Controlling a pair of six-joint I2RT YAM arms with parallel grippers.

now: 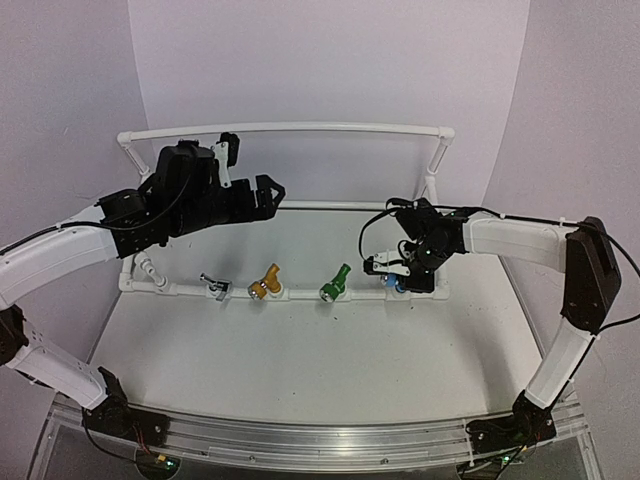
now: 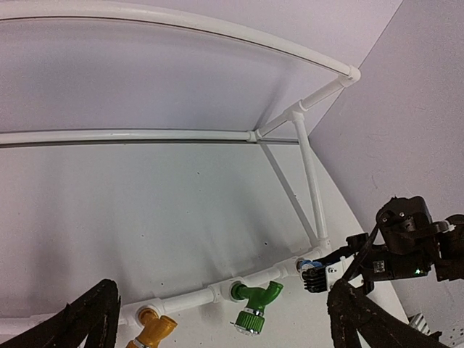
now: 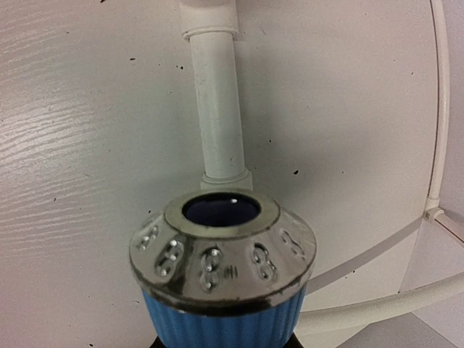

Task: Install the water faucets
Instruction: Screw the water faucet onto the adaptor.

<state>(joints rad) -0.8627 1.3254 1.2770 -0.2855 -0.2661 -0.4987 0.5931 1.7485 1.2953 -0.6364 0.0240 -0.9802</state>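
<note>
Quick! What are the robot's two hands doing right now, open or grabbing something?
Left gripper: open, holding nothing.
Right gripper: closed on the blue faucet.

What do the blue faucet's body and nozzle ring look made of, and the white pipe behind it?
The blue faucet has a ribbed matte body, likely plastic. Its nozzle ring is shiny with dull worn patches: metal or chrome-plated plastic. The white pipe is smooth, faintly glossy: probably PVC.
</note>
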